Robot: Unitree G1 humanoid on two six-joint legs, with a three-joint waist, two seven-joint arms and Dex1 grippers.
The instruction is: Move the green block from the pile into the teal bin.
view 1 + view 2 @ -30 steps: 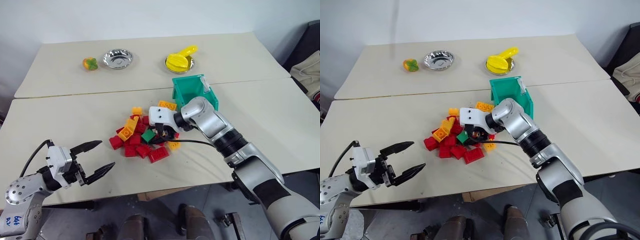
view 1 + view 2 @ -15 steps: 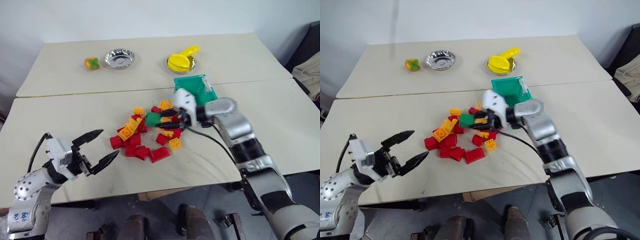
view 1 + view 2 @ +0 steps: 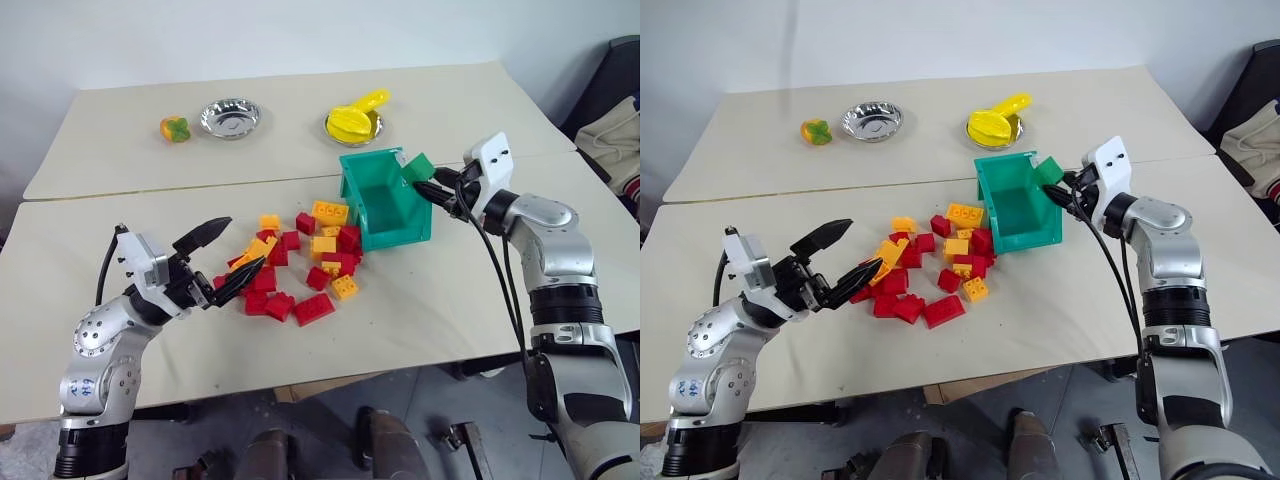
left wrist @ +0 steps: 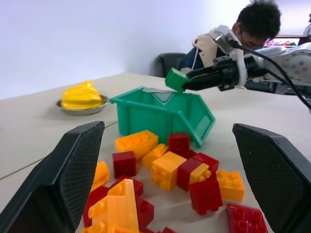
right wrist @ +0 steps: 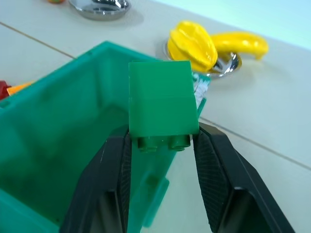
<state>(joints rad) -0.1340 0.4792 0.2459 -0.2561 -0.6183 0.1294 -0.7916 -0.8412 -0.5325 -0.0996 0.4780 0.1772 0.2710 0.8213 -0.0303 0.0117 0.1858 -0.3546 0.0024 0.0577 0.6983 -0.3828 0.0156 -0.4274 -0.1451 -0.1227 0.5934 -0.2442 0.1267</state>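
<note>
Green block [image 3: 418, 166] lifted clear of the pile [image 3: 300, 262] and carried across; now clamped in right hand [image 3: 432, 186] at the teal bin's [image 3: 385, 200] 2 o'clock rim. Release pending. Left hand [image 3: 228, 258] spread wide, empty, risen at the pile's 8 o'clock.

Both arms wear silver-grey metal shells with black joint bands. Each tool [image 3: 441, 193] has two black, tapered fingers on a white block; thin black cables loop alongside.
</note>
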